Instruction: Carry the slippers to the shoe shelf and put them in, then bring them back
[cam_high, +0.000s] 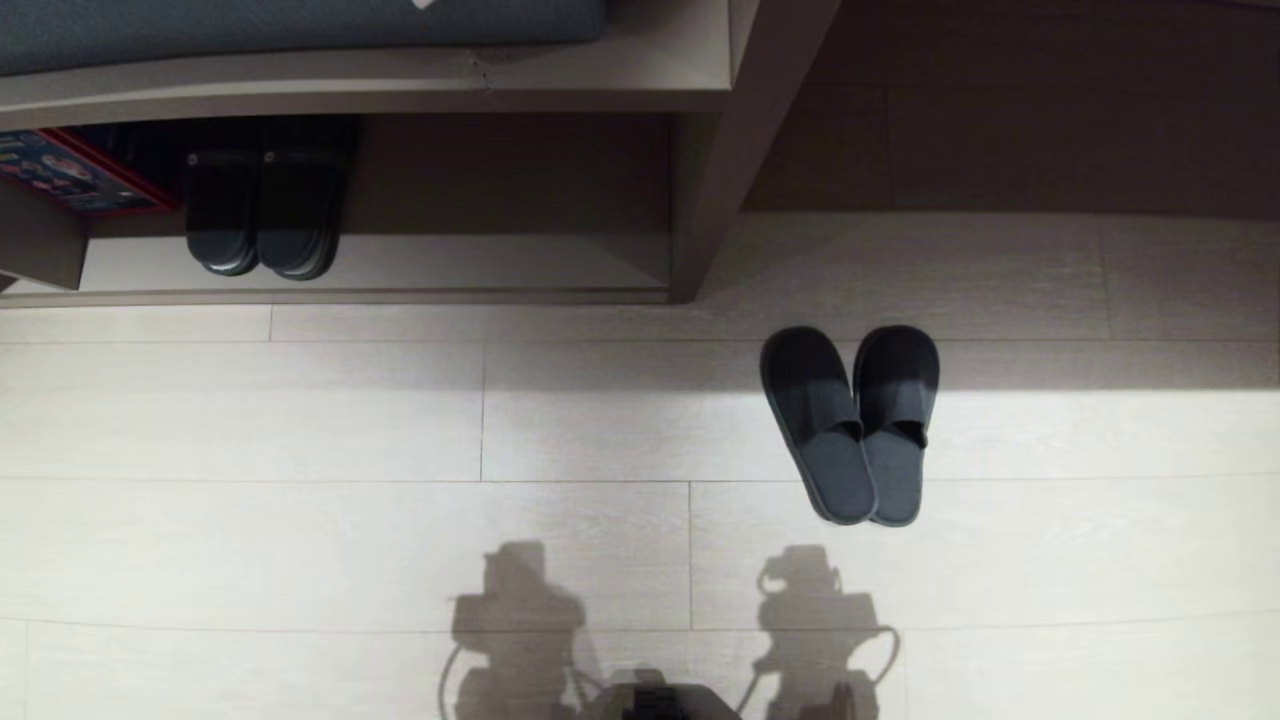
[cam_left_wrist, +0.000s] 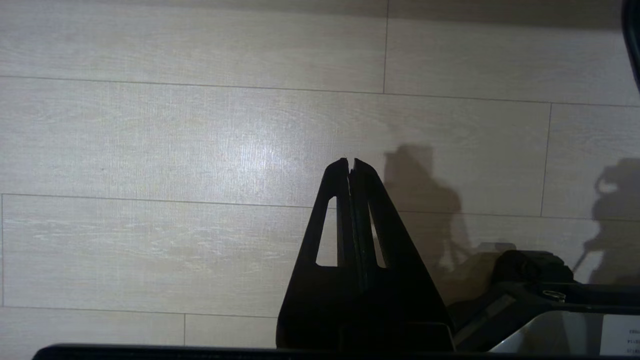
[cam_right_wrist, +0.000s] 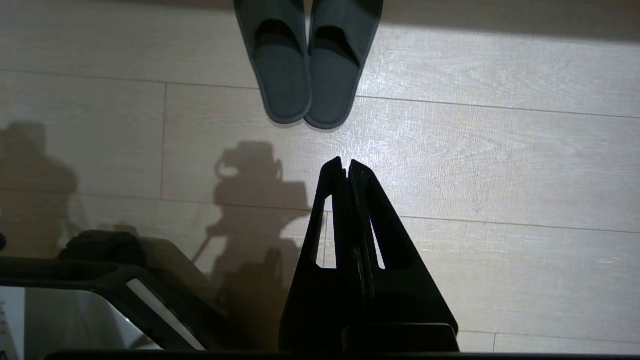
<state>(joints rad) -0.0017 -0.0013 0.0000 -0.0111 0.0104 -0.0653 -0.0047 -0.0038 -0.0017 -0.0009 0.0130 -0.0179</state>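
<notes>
Left gripper (cam_left_wrist: 349, 161), right gripper (cam_right_wrist: 346, 161): fingers pressed together, empty, above floor (cam_high: 300, 560). Slippers (cam_high: 855, 425): paired on floor, right of shoe shelf (cam_high: 700, 200). Shelf contents: black sandals (cam_high: 262, 205), possibly a box.

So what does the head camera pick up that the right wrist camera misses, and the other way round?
Only the head view shows the shoe shelf, a shinier black pair of sandals standing inside it, and a colourful box at its left end. Neither arm appears there, only their shadows. Only the right wrist view shows the right gripper, its jaws shut and holding nothing, hanging over bare floor short of the slippers' heels. Both views share the dark grey-blue slippers side by side on the pale plank floor, outside the shelf.
</notes>
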